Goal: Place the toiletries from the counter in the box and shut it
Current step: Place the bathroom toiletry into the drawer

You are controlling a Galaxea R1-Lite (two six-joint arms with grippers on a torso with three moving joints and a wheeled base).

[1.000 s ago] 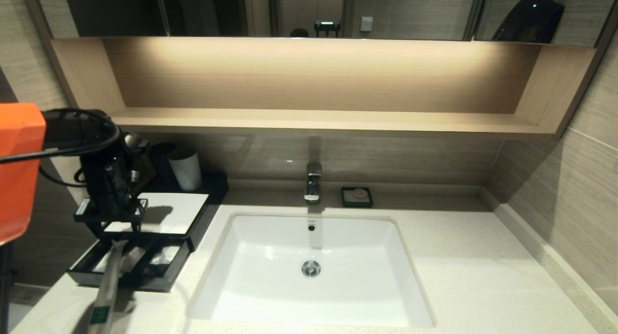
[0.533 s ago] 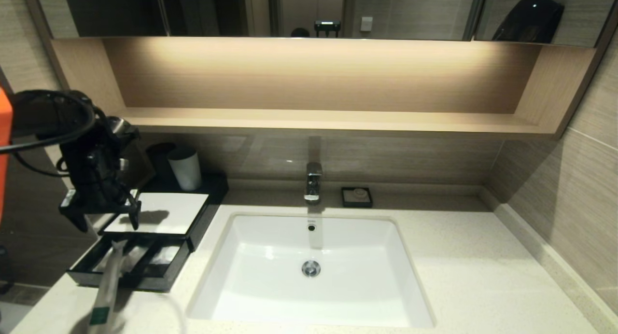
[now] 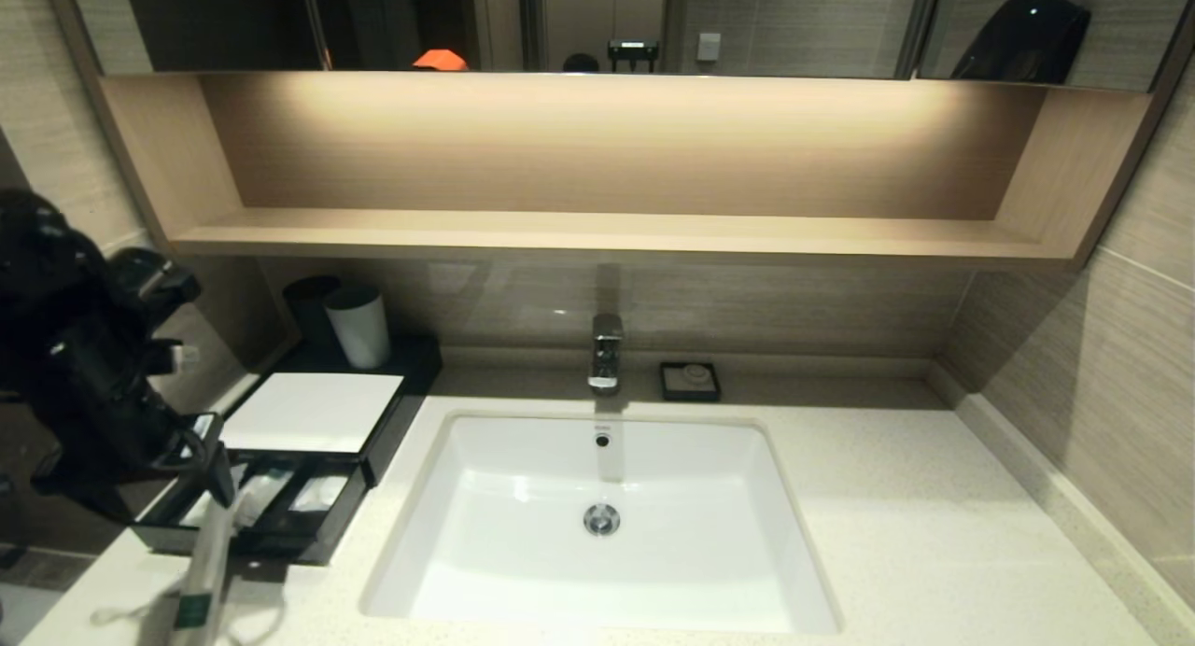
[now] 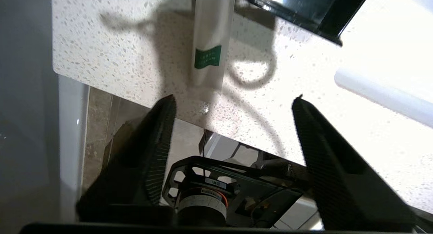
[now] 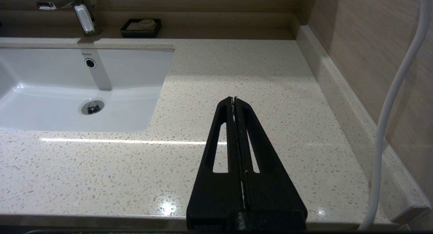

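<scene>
The black box (image 3: 313, 413) with a white top panel stands at the back left of the speckled counter (image 3: 896, 534). Its front drawer (image 3: 280, 534) is pulled out and holds whitish packets (image 3: 317, 492). One long translucent packet (image 3: 201, 571) with a green label leans from the drawer onto the counter; it also shows in the left wrist view (image 4: 209, 41). My left gripper (image 3: 163, 497) is open and empty, left of the drawer, above the packet's near end and the counter's front edge (image 4: 233, 98). My right gripper (image 5: 234, 98) is shut and empty over the counter right of the basin.
The white basin (image 3: 448, 571) fills the middle, with a faucet (image 3: 605, 352) behind it and a small black soap dish (image 3: 689, 381) beside that. Two cups (image 3: 355, 324) stand behind the box. A shelf hangs above; a wall bounds the right side.
My left arm has drawn back from over the box's drawer, moving left and up toward the counter's front edge. The long packet stays leaning out of the drawer.
</scene>
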